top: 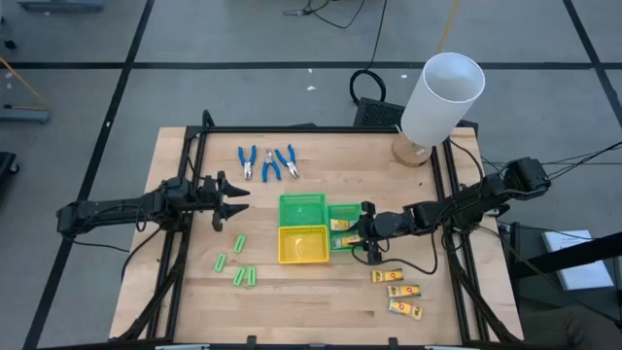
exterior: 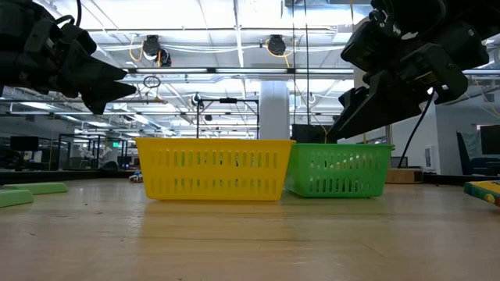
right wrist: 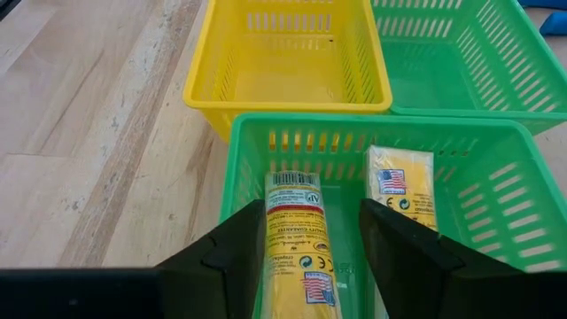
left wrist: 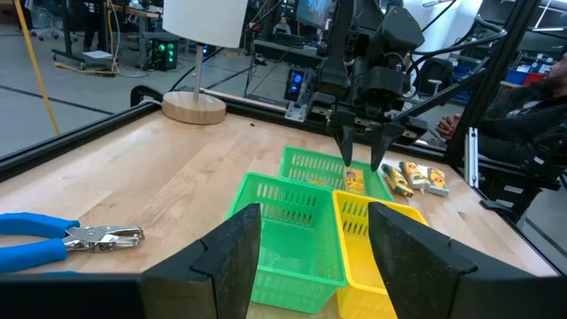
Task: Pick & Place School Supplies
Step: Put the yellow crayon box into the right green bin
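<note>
Desk (top: 321, 292): pale wood, seen from above with one dark arm at each side.
Right end effector (top: 367, 236): over the small green tray (top: 342, 227), its fingers part open above a yellow-orange packet (right wrist: 297, 239) that lies inside the tray.
Second packet (right wrist: 400, 186): lying inside that same small green tray beside the first one.
Three more packets (top: 397, 292): on the desk near its front right, well apart from the trays.
Left end effector (top: 236, 199): above the desk left of the trays, fingers spread and holding nothing.
Yellow tray (top: 303, 244): in front of the larger green tray (top: 302, 208), touching it; the small green tray sits just beside both on the right.
Blue-handled pliers (top: 266, 162): three in a row behind the trays; the left wrist view shows only one.
Light-green sticks (top: 238, 264): four scattered on the desk, front left of the yellow tray.
White cylinder (top: 442, 99): at the back right corner on a round wooden base.
Low view: level across the desk, the yellow tray and a green one side by side, both arms above them.
</note>
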`<state>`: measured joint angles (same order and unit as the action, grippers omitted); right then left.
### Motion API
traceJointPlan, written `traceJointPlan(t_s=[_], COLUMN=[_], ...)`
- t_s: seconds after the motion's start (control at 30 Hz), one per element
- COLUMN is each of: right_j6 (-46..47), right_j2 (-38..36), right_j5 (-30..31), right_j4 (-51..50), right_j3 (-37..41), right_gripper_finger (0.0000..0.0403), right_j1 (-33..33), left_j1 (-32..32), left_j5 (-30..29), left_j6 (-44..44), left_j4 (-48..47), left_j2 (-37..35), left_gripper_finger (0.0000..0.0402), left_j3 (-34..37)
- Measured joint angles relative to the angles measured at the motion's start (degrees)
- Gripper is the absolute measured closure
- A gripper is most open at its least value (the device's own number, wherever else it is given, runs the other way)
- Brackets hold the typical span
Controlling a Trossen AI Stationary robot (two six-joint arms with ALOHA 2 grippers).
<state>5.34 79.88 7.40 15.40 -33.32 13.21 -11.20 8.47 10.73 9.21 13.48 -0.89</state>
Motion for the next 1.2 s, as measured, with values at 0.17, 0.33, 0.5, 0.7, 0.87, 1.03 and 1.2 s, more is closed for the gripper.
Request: traceJointPlan(t_s=[0.17,0.33,0.5,0.7,0.87,1.03,1.2], right_j6=[0.0,0.0,0.0,0.0,0.2,2.0,11.0], right_j2=[0.0,0.0,0.0,0.0,0.0,0.0,0.0], right_j5=[0.0,0.0,0.0,-0.5,-10.6,-17.6,-18.2], right_j4=[0.0,0.0,0.0,0.8,6.4,13.4,11.1], right_j3=[0.0,0.0,0.0,0.0,0.0,0.0,0.0], right_gripper_finger=[0.0225,0.0226,0.0225,0.0227,0.0228,0.0210,0.0177], right_j1=[0.0,0.0,0.0,0.0,0.8,5.5,13.7], left_j1=[0.0,0.0,0.0,0.0,0.0,0.0,0.0], left_j5=[0.0,0.0,0.0,0.0,0.0,0.0,0.0], left_j6=[0.0,0.0,0.0,0.0,0.0,0.0,0.0], left_j4=[0.0,0.0,0.0,0.0,0.0,0.0,0.0], left_j2=[0.0,0.0,0.0,0.0,0.0,0.0,0.0], left_gripper_finger=[0.0188,0.0188,0.0188,0.0188,0.0188,0.0188,0.0188], left_j3=[0.0,0.0,0.0,0.0,0.0,0.0,0.0])
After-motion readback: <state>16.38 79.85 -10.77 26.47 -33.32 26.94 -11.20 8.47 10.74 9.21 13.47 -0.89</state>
